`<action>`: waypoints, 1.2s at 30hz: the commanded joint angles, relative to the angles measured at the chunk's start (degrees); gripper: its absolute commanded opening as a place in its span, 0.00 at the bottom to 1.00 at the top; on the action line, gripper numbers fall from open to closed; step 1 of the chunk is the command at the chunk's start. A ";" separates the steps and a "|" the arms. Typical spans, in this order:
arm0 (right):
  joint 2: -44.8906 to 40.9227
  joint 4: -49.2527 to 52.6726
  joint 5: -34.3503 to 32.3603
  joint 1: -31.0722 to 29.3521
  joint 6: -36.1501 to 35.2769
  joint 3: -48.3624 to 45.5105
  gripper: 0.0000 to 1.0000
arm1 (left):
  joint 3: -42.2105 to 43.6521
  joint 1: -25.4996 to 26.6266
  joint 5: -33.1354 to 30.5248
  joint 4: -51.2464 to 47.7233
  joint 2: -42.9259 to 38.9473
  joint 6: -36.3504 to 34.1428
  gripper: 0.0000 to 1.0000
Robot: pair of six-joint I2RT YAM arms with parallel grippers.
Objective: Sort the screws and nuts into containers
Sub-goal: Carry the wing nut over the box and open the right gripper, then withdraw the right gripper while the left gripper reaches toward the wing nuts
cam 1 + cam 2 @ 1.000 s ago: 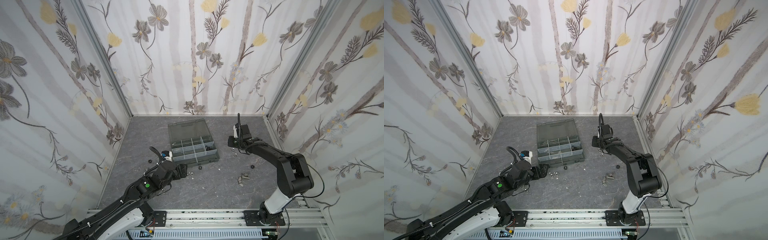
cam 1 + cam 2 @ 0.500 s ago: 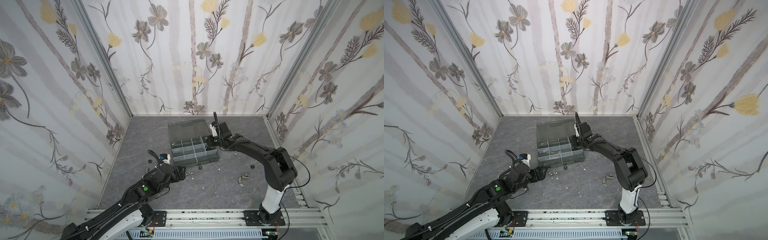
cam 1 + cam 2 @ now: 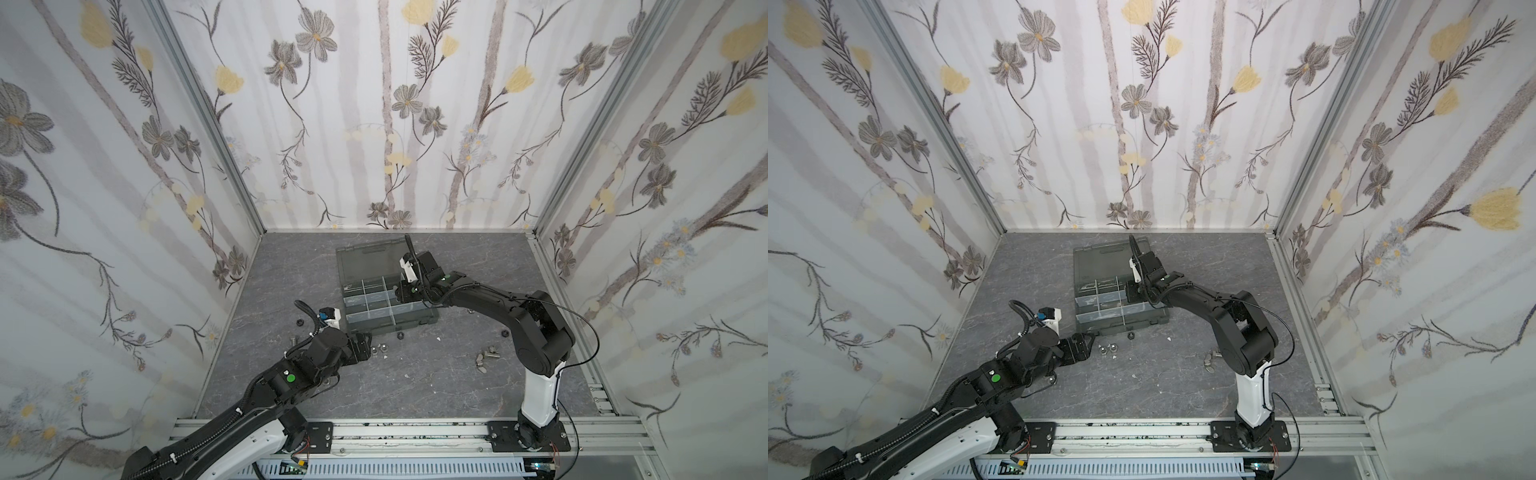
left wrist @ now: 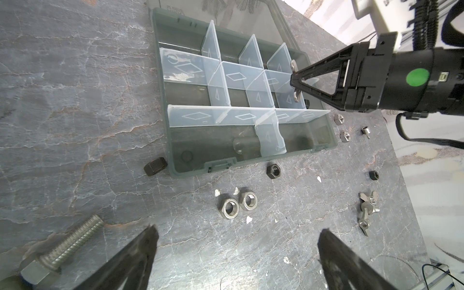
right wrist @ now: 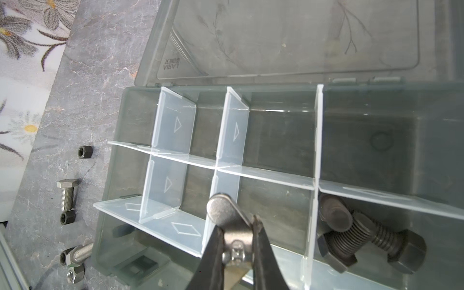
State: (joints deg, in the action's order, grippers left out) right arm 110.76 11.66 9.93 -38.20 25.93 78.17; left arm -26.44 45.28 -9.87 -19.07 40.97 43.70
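Jaws spread wide, the left end effector (image 4: 237,232) hovers low over the surface (image 4: 75,100) near two silver nuts (image 4: 238,204). Rightward, the right end effector (image 5: 237,223) pinches a wing nut (image 5: 221,208) above the containers (image 5: 276,140) of the organizer box (image 4: 200,155); dark screws (image 5: 351,233) lie in one cell.

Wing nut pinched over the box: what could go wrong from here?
The right gripper pinches the wing nut right by a divider; released there, it might glance off into the wrong cell, perhaps among the dark bolts. The open left gripper hangs near two silver nuts and could scatter them.
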 commanded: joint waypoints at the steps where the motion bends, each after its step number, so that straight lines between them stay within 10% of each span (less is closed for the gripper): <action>1: 0.16 -1.44 0.49 -0.08 0.26 -0.59 0.15 | -0.65 -0.05 0.21 1.22 0.88 0.10 1.00; 15: -6.48 -4.07 0.23 2.88 0.63 -5.09 0.46 | -8.26 3.20 2.89 0.77 9.95 -4.77 0.97; 36: -43.47 -13.92 9.17 32.81 9.27 -31.95 0.60 | -32.22 21.93 -4.96 -0.19 45.54 -6.87 0.85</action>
State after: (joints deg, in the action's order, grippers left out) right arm 69.41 0.75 17.58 -7.44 33.06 47.24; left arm -55.96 66.13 -12.53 -18.68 83.42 35.99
